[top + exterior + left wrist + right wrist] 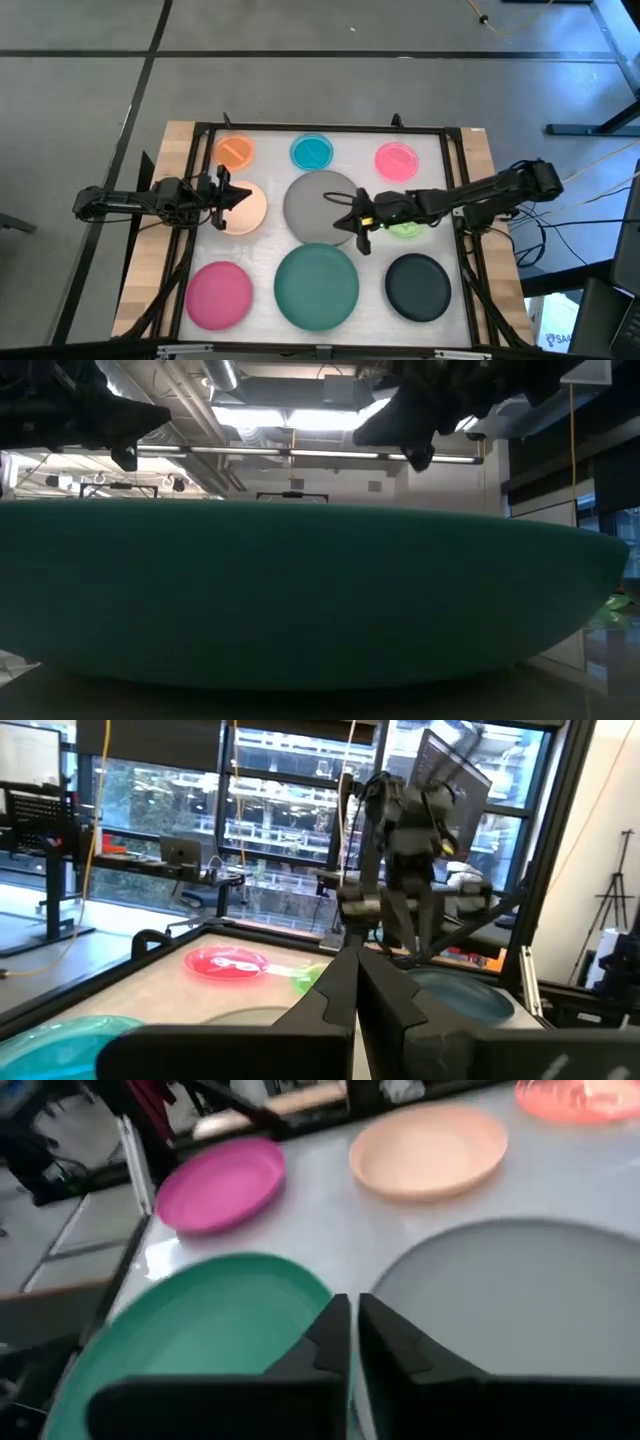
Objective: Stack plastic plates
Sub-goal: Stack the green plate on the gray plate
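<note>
- Landmark: grey plate (322, 205), large, lying flat at the middle of the counter (270, 150).
- Far row beyond the grey plate: small orange plate (235, 152) to its far left, small blue plate (313, 152) straight beyond it, small pink plate (396, 160) to its far right.
- Peach plate (245, 207) sits just left of the grey plate; green plate (407, 228) just right of it, mostly hidden under the right arm.
- Near row: teal-green plate (316, 286) directly in front of the grey plate, rims close; magenta plate (219, 295) to the near left; black plate (417, 287) to the near right.
- All nine plates lie singly; none is stacked on another.
- Left gripper (222, 199) hovers over the peach plate's left edge, on the grey plate's left side; fingers (330, 995) pressed together, holding nothing.
- Right gripper (357, 220) hovers over the grey plate's right rim, above the gap toward the teal-green plate; fingers (395, 1345) closed to a thin slit, empty.
- Low view: teal-green plate fills the frame; both arms show dark overhead.
</note>
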You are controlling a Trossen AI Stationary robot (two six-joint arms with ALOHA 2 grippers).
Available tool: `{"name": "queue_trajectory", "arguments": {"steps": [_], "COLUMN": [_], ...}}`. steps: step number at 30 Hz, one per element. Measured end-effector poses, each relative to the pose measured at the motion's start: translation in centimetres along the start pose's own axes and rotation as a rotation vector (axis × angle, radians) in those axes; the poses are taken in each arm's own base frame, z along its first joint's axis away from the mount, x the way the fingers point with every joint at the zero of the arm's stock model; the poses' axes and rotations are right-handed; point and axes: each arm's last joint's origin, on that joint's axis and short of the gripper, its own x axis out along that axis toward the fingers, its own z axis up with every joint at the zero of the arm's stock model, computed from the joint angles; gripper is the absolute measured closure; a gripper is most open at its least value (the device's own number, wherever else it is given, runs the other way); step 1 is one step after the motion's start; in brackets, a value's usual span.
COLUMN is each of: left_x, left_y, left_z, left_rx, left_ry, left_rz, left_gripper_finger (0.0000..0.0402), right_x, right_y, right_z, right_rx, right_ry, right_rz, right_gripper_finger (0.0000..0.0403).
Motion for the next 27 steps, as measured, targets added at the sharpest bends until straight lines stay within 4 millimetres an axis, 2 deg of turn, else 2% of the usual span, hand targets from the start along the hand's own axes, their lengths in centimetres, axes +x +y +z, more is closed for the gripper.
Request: {"name": "queue_trajectory", "arguments": {"steps": [5,9,16,27], "left_x": [0.0,0.0,0.0,0.0], "left_y": [0.0,0.0,0.1,0.1], "left_z": [-0.1,-0.1,-0.1,0.0], "left_rx": [0.025,0.050,0.048,0.078], "left_ry": [0.008,0.007,0.006,0.002], "left_rz": [0.011,0.012,0.022,0.027], "left_gripper_finger": [0.0401,0.0401,0.0401,0.0401], "right_x": [1.6,2.7,3.7,4.2], "right_y": [1.2,1.8,1.6,2.1], "right_z": [-1.5,-2.7,-5.0,-6.4], "right_rx": [-0.009,0.004,0.089,0.194], "right_ry": [0.124,0.232,0.425,0.483], "right_rz": [0.089,0.089,-0.015,-0.060], "right_gripper_finger": [0.0303,0.0272,0.0275,0.0281]}}
